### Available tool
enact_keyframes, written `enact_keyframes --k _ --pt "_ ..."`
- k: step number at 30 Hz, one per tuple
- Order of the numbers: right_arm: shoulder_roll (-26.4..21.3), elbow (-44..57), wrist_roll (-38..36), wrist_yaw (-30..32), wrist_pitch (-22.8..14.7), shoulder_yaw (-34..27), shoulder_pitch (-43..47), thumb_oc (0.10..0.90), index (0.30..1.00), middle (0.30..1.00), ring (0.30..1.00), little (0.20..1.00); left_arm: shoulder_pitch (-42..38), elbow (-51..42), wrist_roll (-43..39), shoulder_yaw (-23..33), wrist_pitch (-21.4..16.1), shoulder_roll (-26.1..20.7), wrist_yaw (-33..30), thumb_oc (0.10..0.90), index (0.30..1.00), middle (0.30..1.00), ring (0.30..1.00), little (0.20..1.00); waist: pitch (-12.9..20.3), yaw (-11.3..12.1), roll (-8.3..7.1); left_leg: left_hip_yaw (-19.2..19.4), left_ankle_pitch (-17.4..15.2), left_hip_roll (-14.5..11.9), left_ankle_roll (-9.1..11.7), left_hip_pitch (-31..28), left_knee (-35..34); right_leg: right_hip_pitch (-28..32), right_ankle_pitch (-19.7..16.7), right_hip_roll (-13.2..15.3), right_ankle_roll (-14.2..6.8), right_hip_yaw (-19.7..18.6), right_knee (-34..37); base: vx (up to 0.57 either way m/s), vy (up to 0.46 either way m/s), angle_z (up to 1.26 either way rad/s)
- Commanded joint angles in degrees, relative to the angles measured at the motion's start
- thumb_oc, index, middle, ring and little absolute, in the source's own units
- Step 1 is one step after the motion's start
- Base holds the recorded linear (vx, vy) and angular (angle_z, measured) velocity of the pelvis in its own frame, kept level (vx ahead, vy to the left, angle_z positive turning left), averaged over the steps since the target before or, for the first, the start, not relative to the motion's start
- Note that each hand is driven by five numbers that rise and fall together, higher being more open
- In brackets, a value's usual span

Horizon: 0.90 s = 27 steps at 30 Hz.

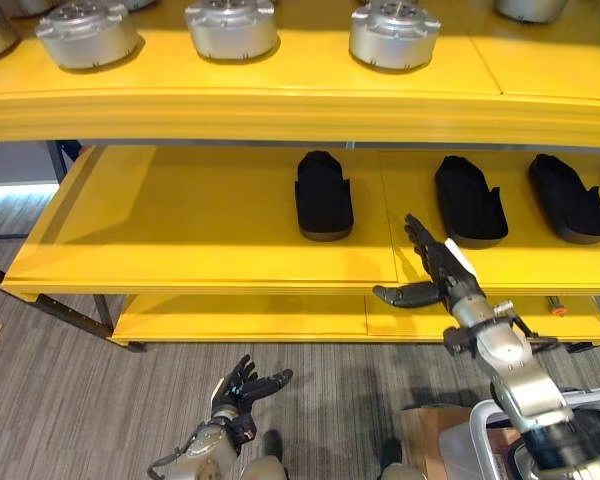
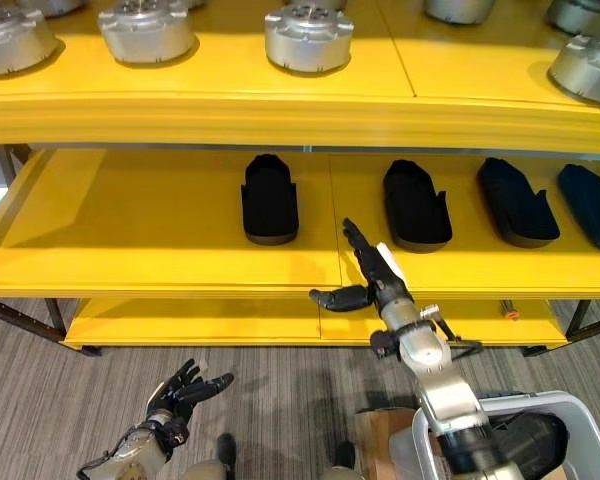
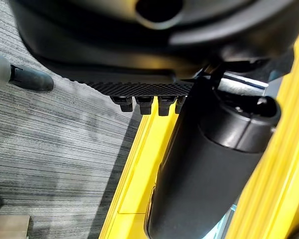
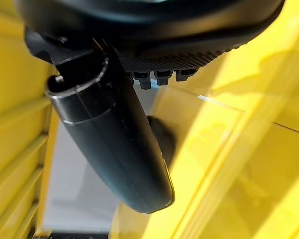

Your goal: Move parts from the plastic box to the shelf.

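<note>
Black parts (image 1: 324,195) lie in a row on the yellow shelf (image 1: 200,255) | right hand (image 1: 435,270) empty, fingers straight, over shelf edge: draw it back level, clear of the nearest part | left hand (image 1: 242,390) relaxed, low over floor | plastic box (image 2: 570,420) lower right | metal housings (image 1: 230,28) above

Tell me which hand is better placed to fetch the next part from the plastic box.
Probably the right. The right hand is open and empty at the middle shelf edge, and its arm rises beside the plastic box. The left hand hangs low, across from the box.
</note>
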<state>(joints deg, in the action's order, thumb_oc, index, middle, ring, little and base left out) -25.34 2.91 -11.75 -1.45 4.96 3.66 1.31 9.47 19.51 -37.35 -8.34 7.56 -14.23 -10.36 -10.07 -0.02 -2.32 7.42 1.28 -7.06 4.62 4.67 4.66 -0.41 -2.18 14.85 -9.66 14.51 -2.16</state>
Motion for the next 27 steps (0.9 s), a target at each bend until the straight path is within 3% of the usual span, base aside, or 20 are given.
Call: enact_keyframes --k 1,6,10,13,15,17,20,21,23,25,27 --pt "0.08 6.53 -3.21 0.3 -7.09 -6.95 -2.04 0.9 1.0 1.0 1.0 1.0 0.27 -4.11 2.72 3.91 -3.12 -0.53 2.25 0.9 1.0 1.0 1.0 1.0 3.91 -2.16 -1.53 -1.9 -3.04 -4.57 1.9 1.58 3.44 2.47 1.64 1.01 -2.22 0.75 1.03 0.0 0.066 0.02" --pt "4.03 7.24 -5.86 1.07 -8.0 -11.2 -7.09 0.9 1.0 1.0 1.0 1.0 2.58 -6.49 3.91 6.21 -4.11 -0.55 2.87 0.9 1.0 1.0 1.0 1.0 4.08 -3.85 -1.49 -0.45 -4.89 -2.99 0.37 1.12 4.18 0.8 -0.99 2.22 -3.19 -1.48 1.64 -0.01 0.09 -0.2" --pt "4.73 9.69 -5.66 3.92 -8.98 -14.21 -5.78 0.9 1.0 1.0 1.0 1.0 1.1 -7.72 4.17 6.08 -4.96 -1.33 2.42 0.9 1.0 1.0 1.0 1.0 2.44 -5.22 -1.95 0.94 -7.99 -0.92 -1.24 3.74 9.49 -2.32 -3.32 4.44 -4.18 -4.57 0.07 -0.08 0.156 -0.37" --pt "6.26 10.8 -6.86 5.34 -9.79 -16.52 -5.98 0.9 1.0 1.0 1.0 1.0 -0.93 -8.83 4.72 5.16 -5.59 -2.3 2.07 0.9 1.0 1.0 1.0 1.0 0.73 -6.67 -2.32 1.97 -10.03 0.53 -2.39 6.52 13.08 -4.94 -6.57 6.1 -4.9 -6.89 -0.51 -0.13 0.174 -0.17" --pt "7.88 11.37 -7.22 6.61 -10.32 -18.11 -6.75 0.9 1.0 1.0 1.0 1.0 -3.77 -8.38 4.82 4.75 -6.14 -2.52 1.24 0.9 1.0 1.0 1.0 1.0 -0.76 -8.28 -2.41 3.33 -11.28 0.99 -2.68 8.29 15.51 -7.07 -11.03 7.25 -5.34 -7.45 -0.05 -0.13 0.169 -0.15" --pt "8.71 11.08 -7.74 7.31 -10.51 -17.99 -6.04 0.9 1.0 1.0 1.0 1.0 -4.65 -8.19 4.84 5.03 -6.63 -3.07 0.76 0.9 1.0 1.0 1.0 1.0 -1.2 -9.15 -2.32 5.43 -11.7 0.57 -3.25 8.21 15.14 -9.17 -12.57 6.85 -5.34 -7.84 0.1 -0.1 0.192 -0.37" --pt "9.24 10.24 -9.95 7.97 -11.03 -17.33 -5.44 0.9 1.0 1.0 1.0 1.0 -5.67 -7.87 5.28 5.28 -6.9 -3.91 0.12 0.9 1.0 1.0 1.0 1.0 -2.12 -9.51 -1.91 7.91 -11.25 -0.36 -4.39 7.66 14.58 -10.91 -9.03 4.72 -4.68 -6.32 -2.88 -0.13 0.242 -1.18" --pt "9.07 10.12 -10.53 8.12 -11.49 -17.07 -5.66 0.9 1.0 1.0 1.0 1.0 -5.56 -8.05 5.22 6.14 -7.13 -4.33 -0.26 0.9 1.0 1.0 1.0 1.0 -2.18 -8.7 -0.94 10.11 -11.22 -1.35 -4.76 6.53 12.77 -9.3 -3.19 3.59 -3.8 -1.96 -6.93 -0.09 0.248 -1.62" --pt "9.14 9.92 -12.08 8.66 -11.92 -17.47 -5.5 0.9 1.0 1.0 1.0 1.0 -5.15 -8.5 4.74 6.97 -7.1 -4.12 -0.43 0.9 1.0 1.0 1.0 1.0 -2.19 -7.49 -0.68 12.96 -10.05 -1.9 -5.23 5.46 10.4 -6.93 1.64 3.42 -1.74 1.69 -11.29 -0.14 0.215 -1.41" --pt "9.82 8.69 -14.25 10.7 -12.84 -17.06 -3.99 0.9 1.0 1.0 1.0 1.0 -3.99 -9.15 3.61 7.79 -7.15 -3.61 -0.85 0.9 1.0 1.0 1.0 1.0 -0.81 -5.26 -0.68 17.24 -8.57 -2.43 -5.74 5.48 8.79 -1.06 4.33 4.12 -0.33 5.67 -14.52 -0.21 0.089 -1.32" --pt "10.84 7.68 -17.8 12.27 -13.52 -15.32 -1.87 0.9 1.0 1.0 1.0 1.0 -2.11 -10.05 2.4 8.3 -7.29 -3.25 -1.59 0.9 1.0 1.0 1.0 1.0 0.71 -3.17 -1.01 20.9 -7.28 -3.67 -6.04 6.88 9.11 3.06 3.34 3.88 -0.71 6.85 -16.14 -0.21 -0.008 -1.29"
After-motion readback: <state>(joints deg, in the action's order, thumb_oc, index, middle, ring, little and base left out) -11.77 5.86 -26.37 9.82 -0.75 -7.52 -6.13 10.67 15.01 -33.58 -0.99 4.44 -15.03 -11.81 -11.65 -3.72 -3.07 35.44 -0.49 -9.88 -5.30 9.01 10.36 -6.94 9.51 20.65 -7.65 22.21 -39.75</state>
